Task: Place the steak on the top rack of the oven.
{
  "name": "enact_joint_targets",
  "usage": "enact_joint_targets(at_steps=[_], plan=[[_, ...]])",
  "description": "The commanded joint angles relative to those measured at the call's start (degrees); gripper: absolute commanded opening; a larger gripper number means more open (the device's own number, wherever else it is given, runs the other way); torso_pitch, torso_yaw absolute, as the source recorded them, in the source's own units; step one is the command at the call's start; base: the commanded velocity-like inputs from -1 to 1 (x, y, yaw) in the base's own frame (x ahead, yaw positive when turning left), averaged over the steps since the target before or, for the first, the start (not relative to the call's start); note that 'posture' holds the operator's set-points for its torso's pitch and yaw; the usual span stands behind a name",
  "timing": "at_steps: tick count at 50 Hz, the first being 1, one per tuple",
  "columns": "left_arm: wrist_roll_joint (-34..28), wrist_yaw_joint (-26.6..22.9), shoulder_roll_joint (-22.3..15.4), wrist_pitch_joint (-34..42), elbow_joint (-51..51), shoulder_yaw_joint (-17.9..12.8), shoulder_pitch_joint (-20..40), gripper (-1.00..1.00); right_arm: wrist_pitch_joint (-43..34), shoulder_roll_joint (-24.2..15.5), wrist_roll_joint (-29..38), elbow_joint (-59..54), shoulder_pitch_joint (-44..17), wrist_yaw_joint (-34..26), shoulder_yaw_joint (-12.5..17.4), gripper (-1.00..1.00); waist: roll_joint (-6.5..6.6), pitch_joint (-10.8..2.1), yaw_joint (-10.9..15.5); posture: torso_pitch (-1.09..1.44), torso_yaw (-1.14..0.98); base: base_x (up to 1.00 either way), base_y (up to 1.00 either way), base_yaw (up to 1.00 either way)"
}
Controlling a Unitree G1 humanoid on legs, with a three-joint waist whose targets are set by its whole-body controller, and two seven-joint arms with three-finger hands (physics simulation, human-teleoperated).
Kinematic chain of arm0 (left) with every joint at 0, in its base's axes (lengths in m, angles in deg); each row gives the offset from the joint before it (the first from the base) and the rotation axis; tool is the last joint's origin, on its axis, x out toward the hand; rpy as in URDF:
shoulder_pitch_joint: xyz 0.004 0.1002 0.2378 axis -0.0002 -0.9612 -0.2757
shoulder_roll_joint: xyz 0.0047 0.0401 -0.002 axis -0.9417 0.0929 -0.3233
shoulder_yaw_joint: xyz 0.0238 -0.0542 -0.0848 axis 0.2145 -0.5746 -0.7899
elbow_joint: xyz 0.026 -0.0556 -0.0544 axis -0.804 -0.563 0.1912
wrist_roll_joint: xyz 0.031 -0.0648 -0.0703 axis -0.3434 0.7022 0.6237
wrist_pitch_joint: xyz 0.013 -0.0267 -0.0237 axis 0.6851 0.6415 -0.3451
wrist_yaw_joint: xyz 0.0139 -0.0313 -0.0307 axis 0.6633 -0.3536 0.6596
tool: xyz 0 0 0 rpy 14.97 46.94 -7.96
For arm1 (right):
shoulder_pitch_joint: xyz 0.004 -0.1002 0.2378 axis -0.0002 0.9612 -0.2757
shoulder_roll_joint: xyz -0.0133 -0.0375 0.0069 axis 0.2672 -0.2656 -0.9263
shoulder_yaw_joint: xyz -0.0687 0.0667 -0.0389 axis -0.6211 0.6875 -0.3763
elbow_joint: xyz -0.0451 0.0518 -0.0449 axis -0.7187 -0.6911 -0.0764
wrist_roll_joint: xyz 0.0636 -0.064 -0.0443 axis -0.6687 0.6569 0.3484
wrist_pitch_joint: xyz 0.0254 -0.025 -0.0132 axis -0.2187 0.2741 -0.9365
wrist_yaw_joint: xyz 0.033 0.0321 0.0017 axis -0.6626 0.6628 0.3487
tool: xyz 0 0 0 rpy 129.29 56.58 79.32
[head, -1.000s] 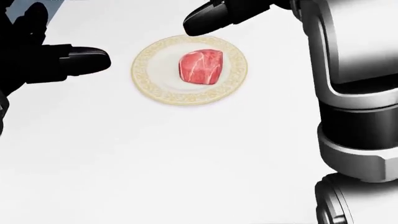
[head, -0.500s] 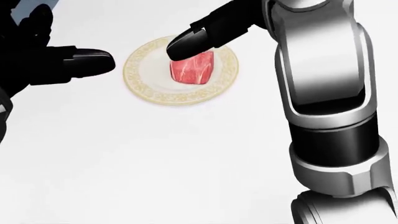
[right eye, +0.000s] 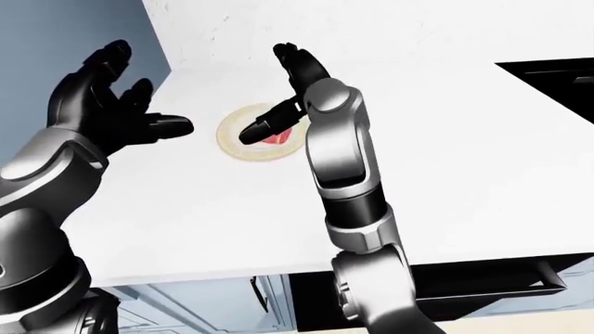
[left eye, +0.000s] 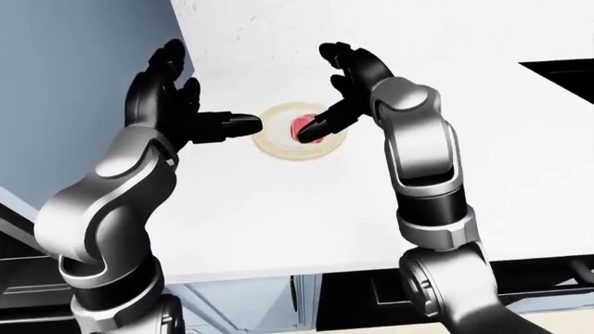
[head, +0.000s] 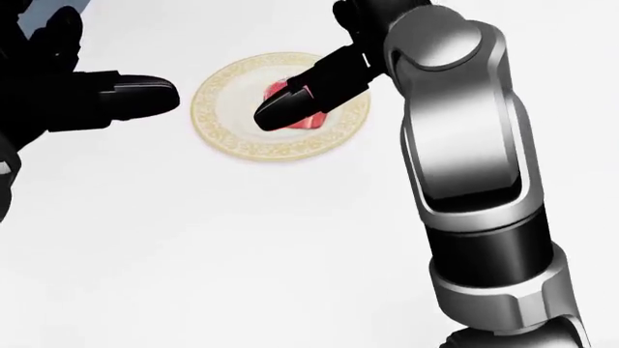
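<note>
My right hand (head: 319, 80) hides most of the steak (head: 308, 116) and part of the plate (head: 232, 134); my left hand (head: 67, 90) is cut off at the head view's left edge.

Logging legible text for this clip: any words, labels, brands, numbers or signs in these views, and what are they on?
None to read in any view.
The plate rim carries only a gold ornamental pattern, no letters.
The steak, the white counter, the left hand and the right hand bear no markings.
</note>
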Motion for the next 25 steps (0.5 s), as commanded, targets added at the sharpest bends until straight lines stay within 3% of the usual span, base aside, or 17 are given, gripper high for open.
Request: enact_joint_targets(at_steps=[1,9,14,20,24,25], plan=[[-0.17,-0.05,-0.56,-1.74,1.40,-0.46,1.81,1.00,1.89,-0.12,0.38,1.72,-1.99,0.52,0.32,0.83,0.17,-1.71,-0.01,0.00,0.00,0.00,0.00,0.00],[-0.41,-0.49,-0.58,-1.65,1.44,-0.62,1.58,1.00,3.08,0.67,-0.11,0.65,-1.73,1.78,0.68,0.80,0.20,-1.79,-0.02,0.00,0.00,0.00,0.00,0.00],[0.88,-1.45,-2.43,-1.30,1.72,-2.63,1.30,1.00,6.14,1.56,-1.23,-3.89,-2.82,4.21,0.88,0.80,0.38,-1.76,-0.18,0.00,0.00,0.00,0.00,0.00],[3.14,0.86,-2.53,2.00,4.08,-3.45,2.32,1.00,6.28,0.41,-2.30,-3.96,-3.61,4.19,1.17,0.75,0.49,-1.78,-0.13,0.00,0.00,0.00,0.00,0.00],[3.57,2.35,-1.74,1.94,4.87,-2.19,2.49,1.00,4.30,0.29,-1.45,-1.18,-2.94,2.95,0.25,0.76,0.25,-1.60,-0.02,0.00,0.00,0.00,0.00,0.00],[2.54,1.69,-1.78,-0.26,3.06,-1.19,2.22,1.00,5.10,0.69,-1.45,-2.73,-3.76,3.43,0.31,0.86,0.23,-1.58,-0.03,0.00,0.00,0.00,0.00,0.00]])
